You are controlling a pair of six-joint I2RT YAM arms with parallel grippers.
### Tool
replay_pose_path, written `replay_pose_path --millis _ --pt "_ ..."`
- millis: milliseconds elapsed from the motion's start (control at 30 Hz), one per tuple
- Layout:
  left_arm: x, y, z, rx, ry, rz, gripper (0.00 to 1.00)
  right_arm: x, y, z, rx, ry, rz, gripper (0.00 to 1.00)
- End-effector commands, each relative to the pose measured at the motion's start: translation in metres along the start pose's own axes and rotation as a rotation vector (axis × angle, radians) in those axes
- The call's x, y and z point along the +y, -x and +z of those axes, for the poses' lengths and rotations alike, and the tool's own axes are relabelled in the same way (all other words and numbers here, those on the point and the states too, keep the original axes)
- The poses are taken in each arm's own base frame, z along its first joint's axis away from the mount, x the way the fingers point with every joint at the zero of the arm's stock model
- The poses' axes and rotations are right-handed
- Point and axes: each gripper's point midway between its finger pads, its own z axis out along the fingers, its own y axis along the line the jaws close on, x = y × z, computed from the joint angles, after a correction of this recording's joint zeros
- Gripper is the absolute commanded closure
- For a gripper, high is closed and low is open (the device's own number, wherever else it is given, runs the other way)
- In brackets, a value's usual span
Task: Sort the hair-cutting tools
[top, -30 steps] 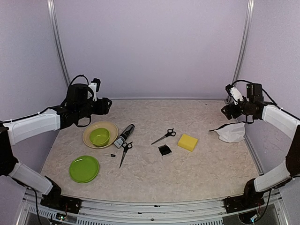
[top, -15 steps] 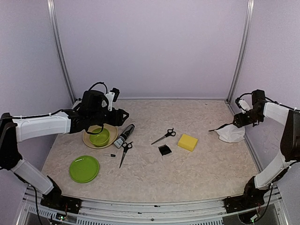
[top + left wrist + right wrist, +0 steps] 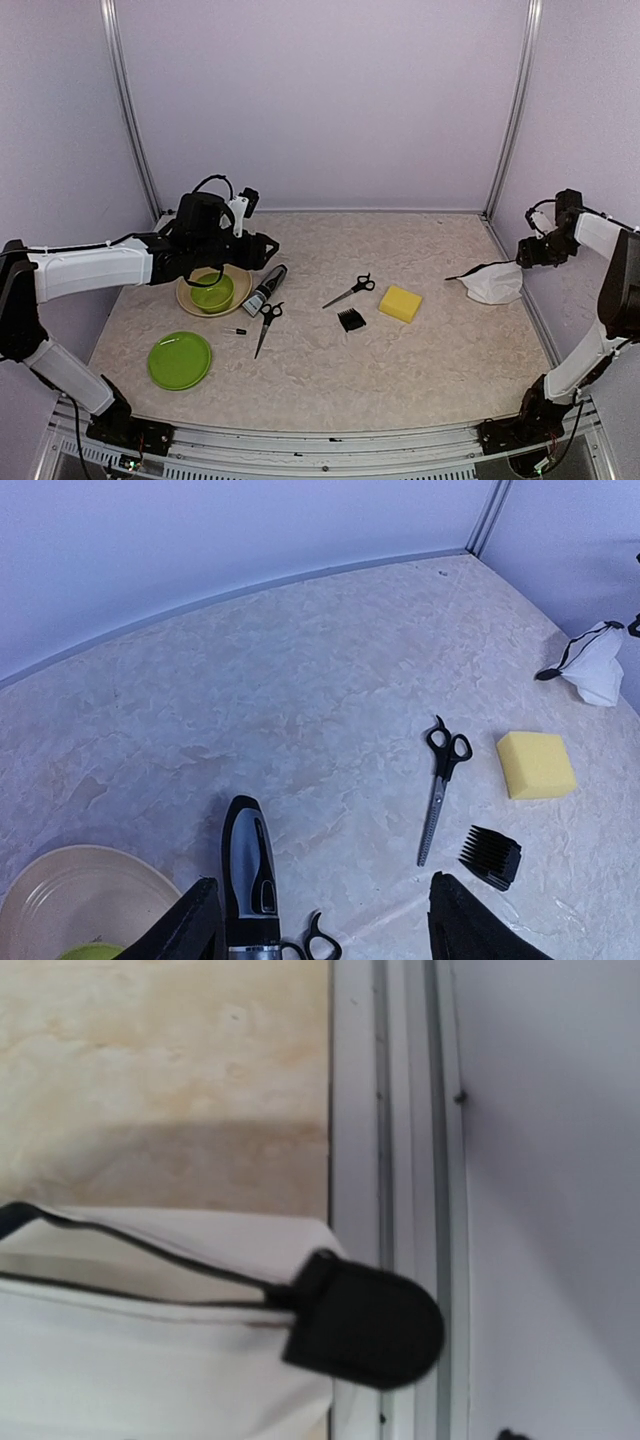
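Note:
The black-and-silver clipper lies beside the beige plate, with one pair of scissors just below it and the thin black pin to their left. A second pair of scissors and the black comb guard lie mid-table. My left gripper hovers open and empty above the clipper's far end. The left wrist view shows its open gripper above the clipper, the scissors and the comb guard. My right gripper is at the right wall, over the pouch; its fingers are hidden.
A beige plate holds a green bowl. A green plate lies front left. A yellow sponge sits right of the comb guard. The white pouch lies by the right wall; the right wrist view shows its black end.
My left arm has swung right and forward, from above the back of the beige plate to above the clipper. My right arm has drawn back toward the right wall.

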Motion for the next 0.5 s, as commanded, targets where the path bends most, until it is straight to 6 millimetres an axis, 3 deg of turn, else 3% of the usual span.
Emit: replay_pose_path --millis 0,167,467 --pt "-0.008 0.006 0.004 -0.007 -0.01 0.018 0.32 -0.004 -0.005 0.0 0.01 0.029 0.109 0.22" --pt "-0.011 0.004 0.009 0.012 -0.01 0.04 0.32 -0.004 0.003 0.004 -0.008 0.075 0.183 0.2" --pt "-0.018 0.001 0.011 0.028 -0.022 0.058 0.31 -0.003 0.0 0.033 0.048 0.127 0.242 0.24"
